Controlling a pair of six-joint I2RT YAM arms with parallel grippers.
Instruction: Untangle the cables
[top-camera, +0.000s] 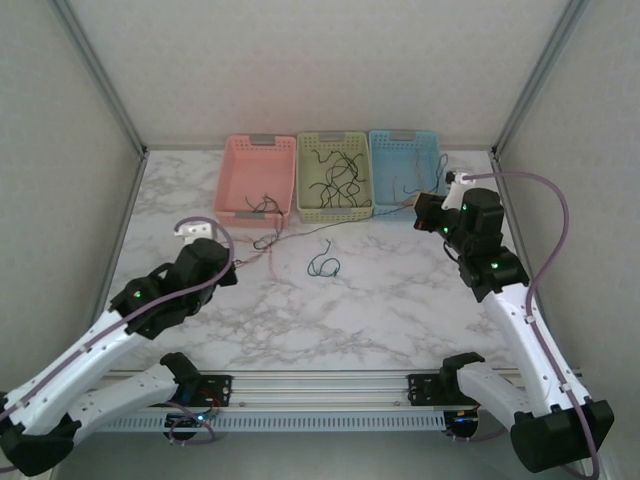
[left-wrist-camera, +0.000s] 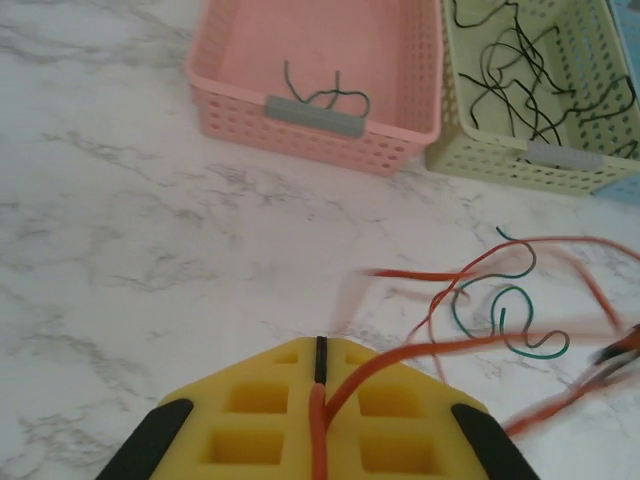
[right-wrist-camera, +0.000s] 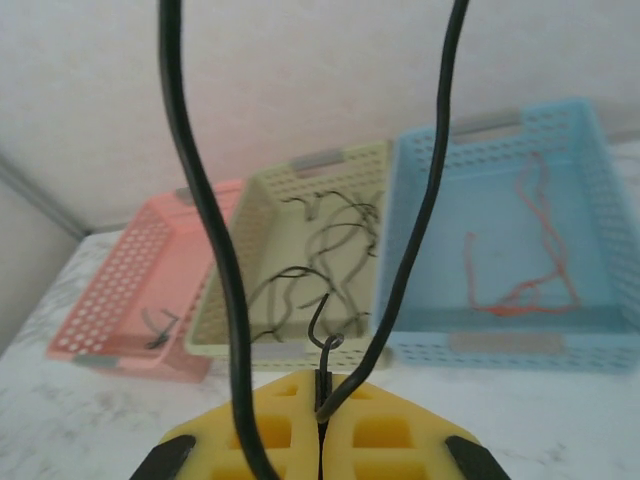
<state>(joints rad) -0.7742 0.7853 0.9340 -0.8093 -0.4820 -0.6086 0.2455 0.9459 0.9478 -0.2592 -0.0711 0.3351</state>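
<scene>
Your left gripper (left-wrist-camera: 320, 352) had its yellow pads pressed together on a red cable (left-wrist-camera: 400, 362), which was pinched in the seam between them. From the pads the cable ran out to the right over the table (left-wrist-camera: 150, 250), low and partly blurred, and I could not tell where its far end lay. A green cable (left-wrist-camera: 540, 351) lay loose in curls on the marble just beyond it, near the red one; whether the two touched was not clear. In the top view this gripper sat over the left half of the table, on the near side of the pink basket (left-wrist-camera: 250, 120).

Your right gripper (right-wrist-camera: 321, 395) was also closed, holding a black cable (right-wrist-camera: 171, 50) at the seam of its pads. Two lengths of that cable rose steeply from the pads and left the top of the wrist view, and a short hooked end stuck up just above the grip. In the top view the gripper hung by the near right corner of the blue basket (right-wrist-camera: 500, 345).

The three baskets stood side by side at the far edge. The pink one held a single dark cable (left-wrist-camera: 325, 97). The yellow basket (left-wrist-camera: 480, 155) in the middle held a loose heap of black cables (top-camera: 335, 178). The blue one held a second red cable (right-wrist-camera: 510, 308).
</scene>
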